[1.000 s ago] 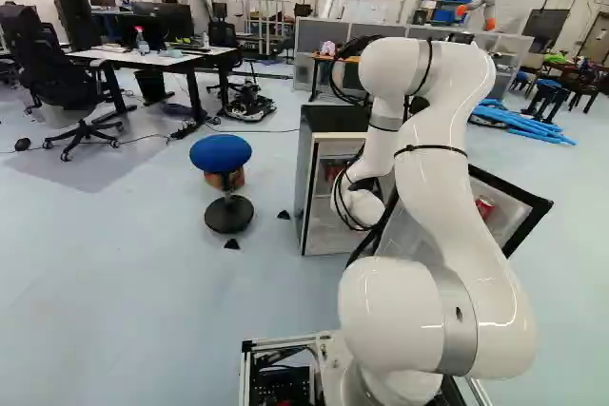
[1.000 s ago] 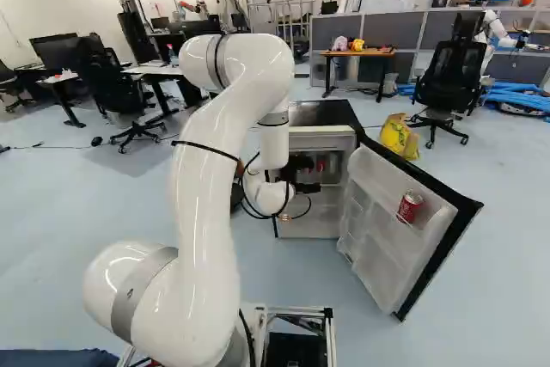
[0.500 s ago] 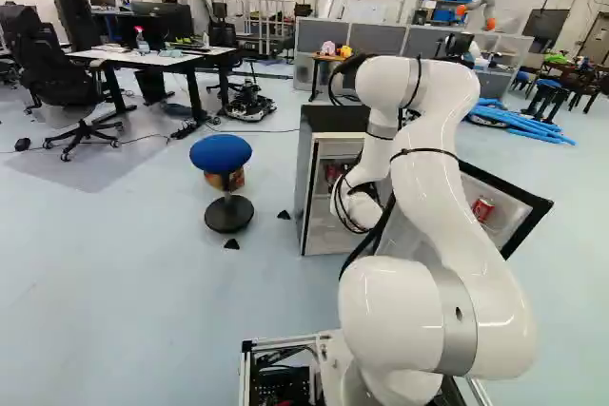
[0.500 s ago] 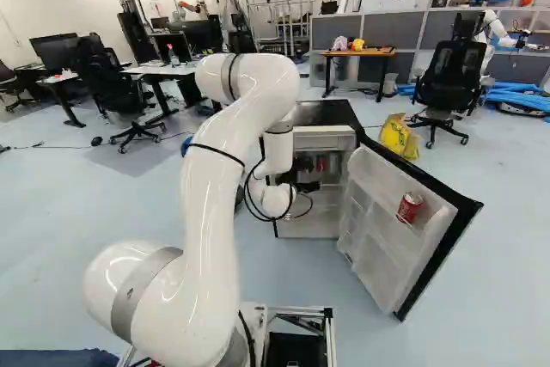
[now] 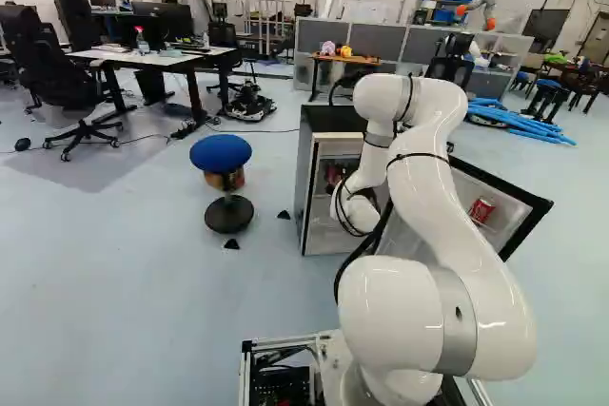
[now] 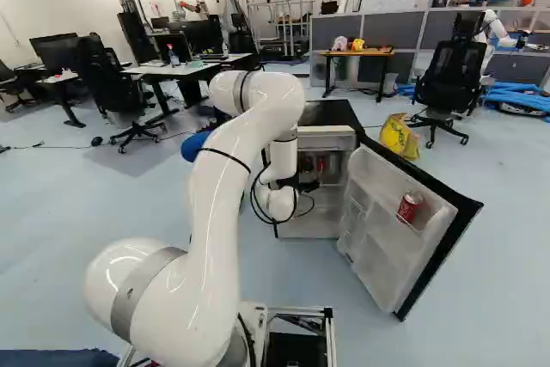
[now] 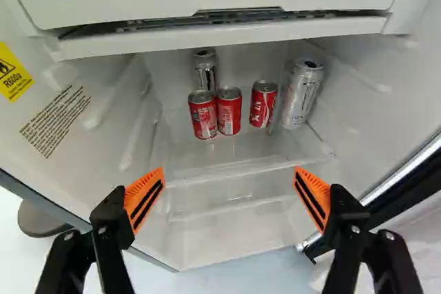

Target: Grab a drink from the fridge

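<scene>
I'm judging this the approach: jaws are gaping empty before the open fridge (image 6: 326, 113); grabbing a red soda can (image 7: 262, 105) is likely requiring careful forward reaching.

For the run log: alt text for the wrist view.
Five drink cans stand on a clear shelf inside the fridge: three short red cans and two taller pale cans. Nearer the camera, the robot's orange-padded jaws stand wide open, holding nothing.
</scene>
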